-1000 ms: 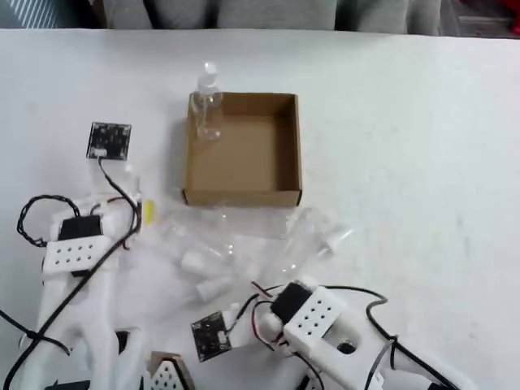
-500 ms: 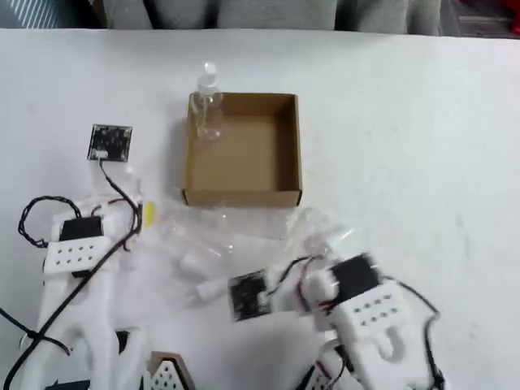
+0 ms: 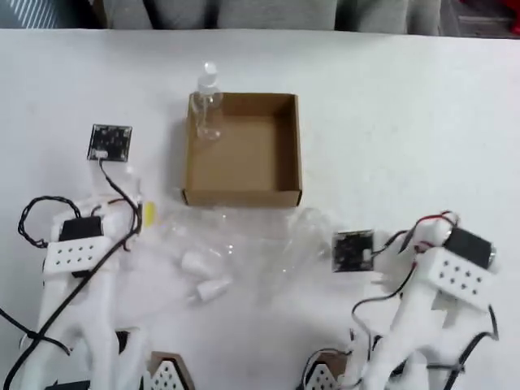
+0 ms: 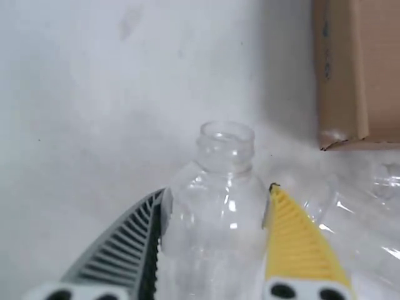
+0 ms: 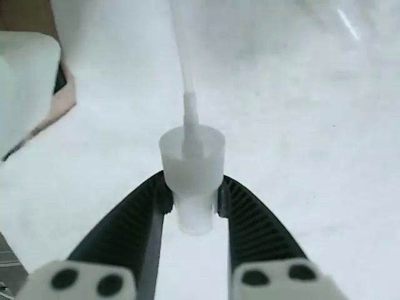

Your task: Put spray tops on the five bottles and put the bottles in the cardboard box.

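Right gripper (image 5: 192, 187) pinched a white plastic spray top (image 5: 191, 159); left gripper (image 4: 217, 192) clamped an uncapped clear plastic bottle (image 4: 225, 150) at 8 o'clock of the brown cardboard box (image 3: 241, 196). One capped clear bottle (image 3: 208, 101) stood at the box's 11 o'clock corner, apparently inside. Loose clear bottles (image 3: 302, 227) at 6 o'clock looked left to cap and box.

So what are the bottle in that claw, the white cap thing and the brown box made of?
The gripped bottle looks like clear, glossy plastic: it is see-through, with bright glints on its wall. The spray top seems to be white plastic, opaque and fairly matte, smoothly moulded. The cardboard box looks like plain brown cardboard with a dull finish and a rough cut edge at one corner.
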`<state>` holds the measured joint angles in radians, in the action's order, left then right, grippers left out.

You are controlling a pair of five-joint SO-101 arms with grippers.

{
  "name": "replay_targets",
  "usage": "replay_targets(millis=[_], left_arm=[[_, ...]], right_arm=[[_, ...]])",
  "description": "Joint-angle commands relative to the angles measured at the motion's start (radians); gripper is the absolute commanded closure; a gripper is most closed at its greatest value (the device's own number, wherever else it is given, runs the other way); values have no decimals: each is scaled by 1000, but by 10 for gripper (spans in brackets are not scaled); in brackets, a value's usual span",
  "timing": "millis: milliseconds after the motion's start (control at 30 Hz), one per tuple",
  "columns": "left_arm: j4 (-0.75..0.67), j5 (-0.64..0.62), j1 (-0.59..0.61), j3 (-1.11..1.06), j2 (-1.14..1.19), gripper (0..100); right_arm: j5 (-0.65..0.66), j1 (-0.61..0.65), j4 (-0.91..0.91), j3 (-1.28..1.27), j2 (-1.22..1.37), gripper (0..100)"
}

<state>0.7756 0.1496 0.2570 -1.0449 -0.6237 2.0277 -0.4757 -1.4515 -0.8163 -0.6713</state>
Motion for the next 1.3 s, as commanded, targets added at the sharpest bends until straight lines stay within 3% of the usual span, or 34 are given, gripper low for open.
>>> replay_targets(millis=[0, 167, 367, 433, 567, 733, 967, 1133, 1267], left_arm=[[3, 9, 5, 6, -19, 976], [3, 9, 7, 6, -19, 976], [3, 9, 8, 5, -19, 976], [3, 9, 8, 5, -19, 976], [3, 9, 5, 5, -19, 976], [3, 9, 7, 5, -19, 976], [3, 9, 5, 5, -19, 976], [5, 9, 4, 5, -19, 976], [6, 9, 4, 5, -19, 976]], right_arm=[[26, -53, 156, 48, 120, 981], [28, -62, 360, 48, 286, 968], [21, -85, 501, 48, 397, 756], [17, -96, 509, 48, 397, 727], [-120, -101, 501, 87, 367, 727], [-563, -101, 473, 183, 308, 735], [-1212, -93, 82, 247, 229, 886], [-1666, -94, 28, 201, 225, 836], [-1889, -82, 88, 157, 217, 803]])
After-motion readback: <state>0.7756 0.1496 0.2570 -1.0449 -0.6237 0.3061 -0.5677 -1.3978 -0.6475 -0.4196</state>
